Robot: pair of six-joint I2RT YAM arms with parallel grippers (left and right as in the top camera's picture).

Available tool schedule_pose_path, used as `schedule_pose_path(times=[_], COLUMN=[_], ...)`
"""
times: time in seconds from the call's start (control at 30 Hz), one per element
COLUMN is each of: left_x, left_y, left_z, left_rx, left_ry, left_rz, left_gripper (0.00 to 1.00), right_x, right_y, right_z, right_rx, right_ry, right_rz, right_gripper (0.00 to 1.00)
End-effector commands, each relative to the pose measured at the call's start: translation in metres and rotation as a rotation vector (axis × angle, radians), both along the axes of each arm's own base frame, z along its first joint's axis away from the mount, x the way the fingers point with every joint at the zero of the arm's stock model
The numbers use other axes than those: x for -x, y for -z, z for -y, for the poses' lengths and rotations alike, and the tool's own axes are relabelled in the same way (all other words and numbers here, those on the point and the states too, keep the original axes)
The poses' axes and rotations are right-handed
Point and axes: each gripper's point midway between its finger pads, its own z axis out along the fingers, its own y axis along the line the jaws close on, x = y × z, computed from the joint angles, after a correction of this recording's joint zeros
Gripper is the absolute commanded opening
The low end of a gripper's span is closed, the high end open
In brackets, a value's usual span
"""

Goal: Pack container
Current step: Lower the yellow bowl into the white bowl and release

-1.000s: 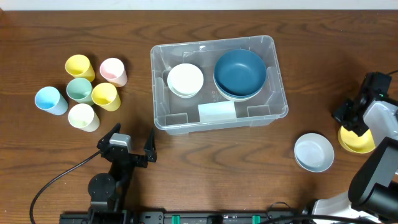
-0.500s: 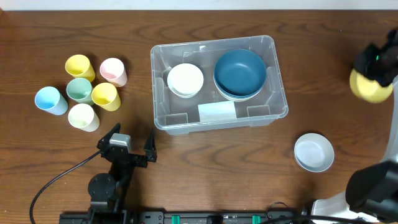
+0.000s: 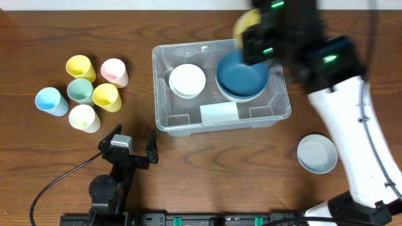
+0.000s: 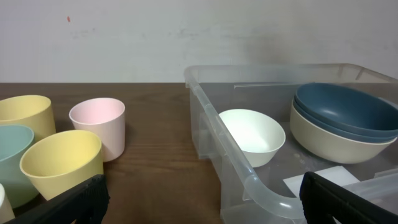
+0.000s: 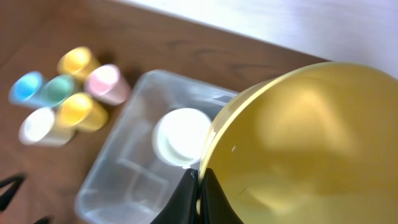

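The clear plastic container (image 3: 279,107) sits mid-table with a white bowl (image 3: 187,81), a blue bowl stacked on a cream one (image 3: 242,78) and a pale label (image 3: 219,113) inside. My right gripper (image 5: 199,190) is shut on the rim of a yellow bowl (image 5: 305,143) and holds it in the air over the container's far right corner; the bowl also shows in the overhead view (image 3: 244,24). My left gripper (image 3: 132,150) is open and empty above the table in front of the container's left corner. The container also shows in the left wrist view (image 4: 249,180).
Several pastel cups (image 3: 88,91) stand in a cluster left of the container. A light blue bowl (image 3: 316,154) sits on the table at the front right. The right arm (image 3: 339,94) reaches across the container's right side.
My right arm has swung from the table's right edge up and leftward with the yellow bowl, now above the container. The left arm has not moved.
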Motion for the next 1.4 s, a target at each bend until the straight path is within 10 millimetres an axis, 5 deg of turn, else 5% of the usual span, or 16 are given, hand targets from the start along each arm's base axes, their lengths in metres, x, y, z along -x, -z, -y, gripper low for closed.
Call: schedule_pose_path(times=[0.0, 0.27, 0.47, 0.63, 0.9, 0.93, 0.97, 1.07, 1.37], left_x=[0.001, 0.001, 0.001, 0.001, 0.001, 0.001, 0.001, 0.001, 0.001], left_y=[0.016, 0.016, 0.016, 0.015, 0.016, 0.016, 0.016, 0.016, 0.016], left_z=[0.003, 0.003, 0.003, 0.003, 0.003, 0.003, 0.003, 0.003, 0.003], left_rx=[-0.015, -0.015, -0.015, -0.015, -0.015, -0.015, -0.015, -0.015, -0.015], left_ry=[0.017, 0.017, 0.017, 0.017, 0.017, 0.017, 0.017, 0.017, 0.017], left_rz=[-0.042, -0.042, -0.042, -0.042, -0.042, -0.042, -0.042, -0.042, -0.042], left_gripper=[0.98, 0.98, 0.98, 0.98, 0.98, 0.98, 0.98, 0.98, 0.98], right_x=[0.005, 0.005, 0.003, 0.002, -0.003, -0.003, -0.003, -0.003, 0.006], right_y=[0.019, 0.098, 0.16, 0.192, 0.205, 0.205, 0.205, 0.205, 0.195], right_z=[-0.044, -0.115, -0.145, -0.158, -0.166, -0.166, -0.166, -0.166, -0.165], right_rx=[0.106, 0.212, 0.251, 0.257, 0.247, 0.247, 0.246, 0.249, 0.228], right_ry=[-0.054, -0.158, -0.214, -0.235, -0.243, -0.242, -0.243, -0.242, -0.266], right_rz=[0.034, -0.045, -0.132, -0.177, -0.179, -0.177, -0.177, -0.18, -0.2], right_gripper=[0.01, 0.01, 0.01, 0.01, 0.02, 0.09, 0.37, 0.54, 0.51])
